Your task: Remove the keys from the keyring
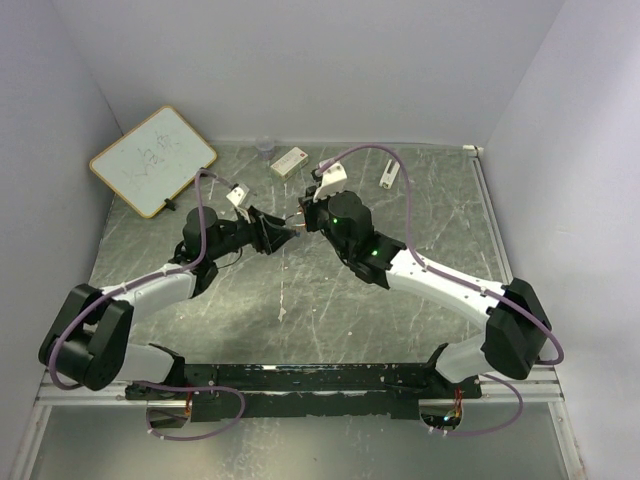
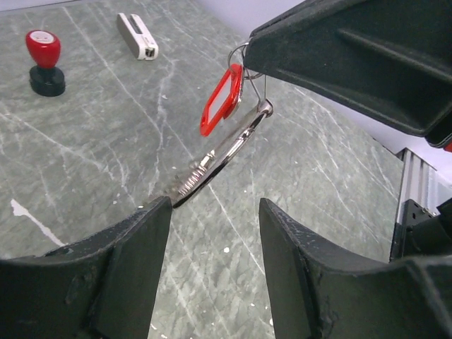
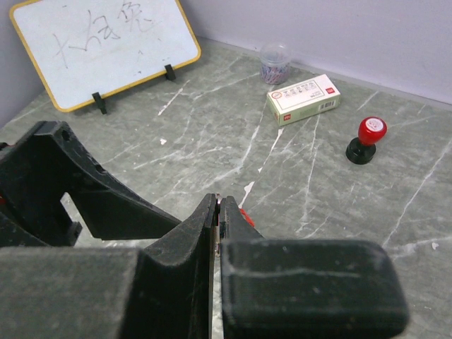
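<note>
Clear cup (image 3: pixel 274 56) holds coloured clips (image 3: pixel 272 70); right end effector (image 3: pixel 217 212) pinches keyring (image 2: pixel 265 86), left end effector (image 2: pixel 215 212) gapes.

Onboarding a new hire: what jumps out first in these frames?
A red key tag dangles from the keyring pinched in the shut jaws of the right arm, mid-table. A silvery key slants down from it towards the open jaws of the left arm. A whiteboard stands at the far left corner.
</note>
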Action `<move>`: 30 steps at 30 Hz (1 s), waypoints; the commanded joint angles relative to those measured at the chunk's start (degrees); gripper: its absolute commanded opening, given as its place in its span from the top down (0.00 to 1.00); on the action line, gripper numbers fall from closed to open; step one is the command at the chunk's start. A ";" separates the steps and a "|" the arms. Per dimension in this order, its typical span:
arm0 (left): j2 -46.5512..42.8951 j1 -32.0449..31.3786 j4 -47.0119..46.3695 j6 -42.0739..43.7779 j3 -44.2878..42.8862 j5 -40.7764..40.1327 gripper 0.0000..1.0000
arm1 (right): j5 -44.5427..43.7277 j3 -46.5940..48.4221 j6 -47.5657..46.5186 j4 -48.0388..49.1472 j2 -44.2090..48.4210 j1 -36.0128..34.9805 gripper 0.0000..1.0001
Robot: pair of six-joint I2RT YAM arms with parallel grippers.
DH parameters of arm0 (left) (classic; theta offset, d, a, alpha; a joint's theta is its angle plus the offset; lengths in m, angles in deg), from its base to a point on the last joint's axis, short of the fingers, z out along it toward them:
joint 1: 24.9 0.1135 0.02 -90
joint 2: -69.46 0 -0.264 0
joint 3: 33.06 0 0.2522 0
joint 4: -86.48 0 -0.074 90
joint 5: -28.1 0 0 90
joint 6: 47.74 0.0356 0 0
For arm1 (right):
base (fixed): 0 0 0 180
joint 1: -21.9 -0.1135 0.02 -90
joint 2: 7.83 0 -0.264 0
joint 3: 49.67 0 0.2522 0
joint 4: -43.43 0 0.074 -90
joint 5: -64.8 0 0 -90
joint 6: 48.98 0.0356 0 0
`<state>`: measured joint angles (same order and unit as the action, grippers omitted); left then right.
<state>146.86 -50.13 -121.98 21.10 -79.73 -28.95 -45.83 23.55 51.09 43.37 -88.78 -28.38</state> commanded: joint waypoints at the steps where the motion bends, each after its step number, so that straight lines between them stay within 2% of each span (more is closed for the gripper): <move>1: 1.25 -0.17 -7.24 -2.27 -1.10 4.22 0.38 | -1.17 1.23 0.48 2.84 1.76 -0.98 1.00; 9: 2.09 -0.17 -10.89 -2.64 -0.59 4.68 0.48 | -1.60 1.48 0.65 2.72 1.52 -1.96 1.00; 11: 2.41 -0.14 -11.47 -2.72 -0.58 5.20 0.53 | -1.61 1.58 0.66 2.89 1.46 -2.10 1.00; 13: 3.01 -0.17 -12.31 -2.80 -0.42 5.93 0.62 | -1.61 1.75 0.65 3.17 1.25 -2.26 1.00; 17: 4.29 -0.17 -10.71 -2.47 -1.11 7.22 0.92 | -2.37 2.09 0.03 3.10 0.97 -2.58 1.00; 18: 4.28 -0.17 -9.48 -1.95 -1.37 7.02 0.93 | -2.92 2.12 -0.34 3.02 0.97 -2.67 1.00; 22: 2.02 -0.14 1.75 3.17 -3.58 4.75 0.93 | -8.38 1.34 -2.55 2.56 0.97 -2.85 1.00; 26: -2.10 -0.16 20.83 11.40 -9.65 -0.51 0.93 | -15.43 0.22 -3.75 1.71 0.87 -2.87 1.00; 29: -4.23 -0.16 35.38 16.22 -14.91 -8.10 0.93 | -20.96 -0.81 -4.28 1.71 1.09 -2.86 0.68; 30: -4.73 -0.17 39.13 17.37 -16.42 -10.41 0.93 | -22.20 -1.21 -4.54 2.02 1.26 -2.81 0.63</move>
<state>145.22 -50.37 -104.47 29.99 -89.98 -28.84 -58.50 23.51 48.38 43.06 -88.61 -31.12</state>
